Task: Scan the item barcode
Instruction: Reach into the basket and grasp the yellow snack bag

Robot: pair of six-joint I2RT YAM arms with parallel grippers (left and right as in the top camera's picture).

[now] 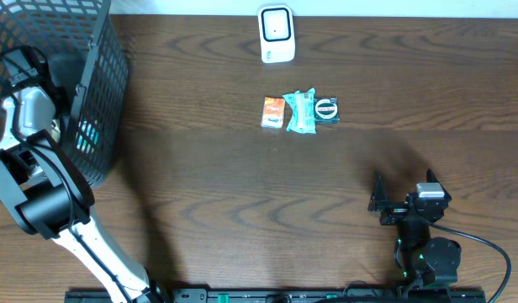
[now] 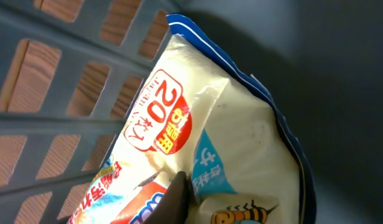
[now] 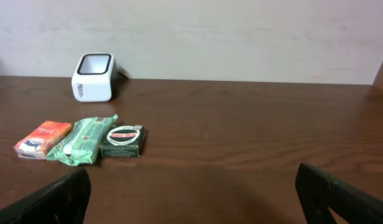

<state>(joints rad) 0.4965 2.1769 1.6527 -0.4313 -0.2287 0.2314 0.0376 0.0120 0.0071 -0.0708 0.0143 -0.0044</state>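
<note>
**A:** Where is the packet (image 2: 229, 137)?

**B:** Down in the black mesh basket (image 1: 103, 101), well apart from the scanner (image 1: 276, 34), on the left arm's side. The left end effector (image 1: 64, 77) is inside the basket too. Its jaws are drawn shut with one dark finger (image 2: 176, 200) pressed on the packet's lower part, so I judge it pinched for lifting out.

**A:** Any print?

**B:** A big "20" in red on white with Japanese characters beside it, and blue trim. No barcode shows on this face.

**A:** And the rest?

**B:** An orange pack (image 1: 273, 112), a green pack (image 1: 300, 113) and a dark box (image 1: 326, 110) lie in a row just in front of the scanner, their lettering too small to read. The right end effector (image 3: 191, 193) rests wide open and empty, well in front of the scanner, probably to keep clear.
</note>
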